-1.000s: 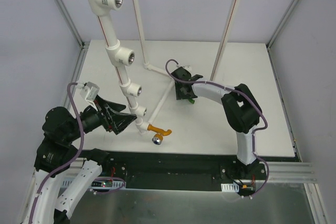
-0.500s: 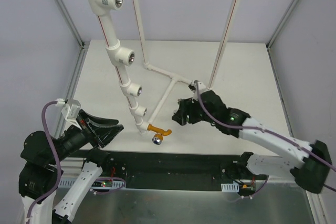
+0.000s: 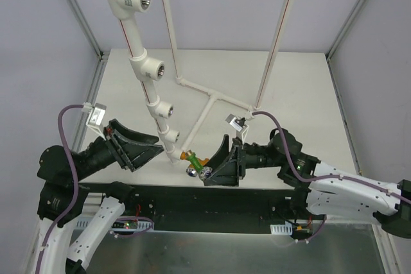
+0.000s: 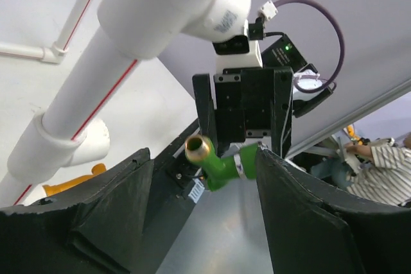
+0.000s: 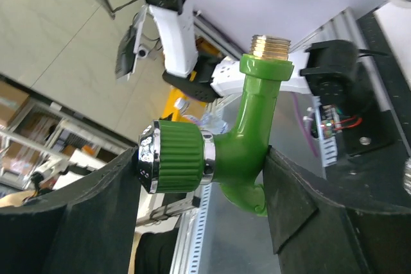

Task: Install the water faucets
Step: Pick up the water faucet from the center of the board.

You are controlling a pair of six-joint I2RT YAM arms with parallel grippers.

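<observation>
My right gripper (image 3: 217, 169) is shut on the green faucet (image 3: 207, 172) and holds it above the table's front edge. In the right wrist view the green faucet (image 5: 247, 145) sits between my fingers (image 5: 302, 216), brass threaded end up and ribbed knob with silver rim to the left. The orange faucet (image 3: 192, 158) is fitted into the lowest tee of the white pipe, its silver end (image 3: 191, 171) toward me. My left gripper (image 3: 153, 142) is open and empty beside the lowest tee fitting (image 3: 172, 137). The left wrist view looks between its fingers (image 4: 308, 216) at the green faucet (image 4: 221, 166).
A slanted white pipe (image 3: 131, 36) carries several tee fittings with metal threaded holes. A white pipe frame (image 3: 209, 97) lies on the table behind. Enclosure posts and walls stand around the white table (image 3: 302, 94). A black strip (image 3: 192, 200) runs along the front edge.
My right gripper carried the green faucet from the table's back centre to the front, beside the orange faucet. My left gripper pulled back, then swung toward the lowest tee.
</observation>
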